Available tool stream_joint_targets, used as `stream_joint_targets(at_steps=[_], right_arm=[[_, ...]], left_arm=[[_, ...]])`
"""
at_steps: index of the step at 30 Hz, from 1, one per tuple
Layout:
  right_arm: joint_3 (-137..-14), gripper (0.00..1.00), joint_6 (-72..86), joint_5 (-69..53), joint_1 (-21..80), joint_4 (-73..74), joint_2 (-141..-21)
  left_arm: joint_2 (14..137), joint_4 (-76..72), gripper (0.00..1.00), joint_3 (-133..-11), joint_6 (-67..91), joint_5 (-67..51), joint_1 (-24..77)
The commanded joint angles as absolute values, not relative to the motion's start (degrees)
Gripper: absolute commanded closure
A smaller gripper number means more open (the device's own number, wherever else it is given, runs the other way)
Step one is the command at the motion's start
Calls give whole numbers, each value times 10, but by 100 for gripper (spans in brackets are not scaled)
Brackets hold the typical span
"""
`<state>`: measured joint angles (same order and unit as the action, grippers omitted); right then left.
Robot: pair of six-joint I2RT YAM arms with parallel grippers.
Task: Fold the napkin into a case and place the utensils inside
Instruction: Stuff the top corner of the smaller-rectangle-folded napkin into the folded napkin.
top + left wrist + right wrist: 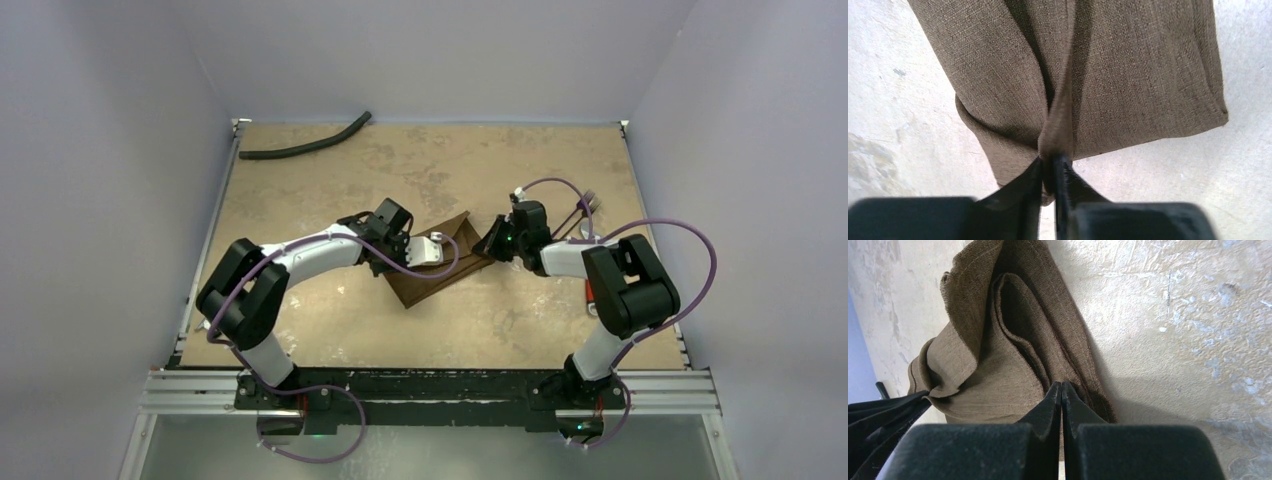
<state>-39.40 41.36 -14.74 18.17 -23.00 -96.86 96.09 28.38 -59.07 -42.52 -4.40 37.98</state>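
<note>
The brown napkin lies partly folded in the middle of the table. My left gripper is at its left side, shut on a raised fold of the napkin; the cloth is pinched between the fingertips. My right gripper is at the napkin's right corner, its jaws shut tight, with the tips against the layered napkin; no cloth shows between them. The dark utensils lie on the table behind my right arm, partly hidden by its cable.
A long black curved hose lies at the far left of the table. The left gripper's black fingers show at the left edge of the right wrist view. Purple cables loop over both arms.
</note>
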Motion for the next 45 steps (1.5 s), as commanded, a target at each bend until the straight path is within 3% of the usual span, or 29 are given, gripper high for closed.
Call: stream_joint_targets(at_steps=[1,19,33,41,45], right_arm=[[-392,100,411,-152,174,-227,-954],[-367,100,441,-98,173,-257,-983],[-349,100,469,-74,173,-249,-942],[-362,100,447,-97,174,-243,-887],[-366,100,425,-67,173,-171,-818]], left_arm=[[950,271,97,-580,-434,-21,388],[887,299,100,-580,-446,25,414],[865,245,100,-452,-513,66,435],[907,201,100,-518,-451,77,431],[918,221,100,-547,-438,57,430]])
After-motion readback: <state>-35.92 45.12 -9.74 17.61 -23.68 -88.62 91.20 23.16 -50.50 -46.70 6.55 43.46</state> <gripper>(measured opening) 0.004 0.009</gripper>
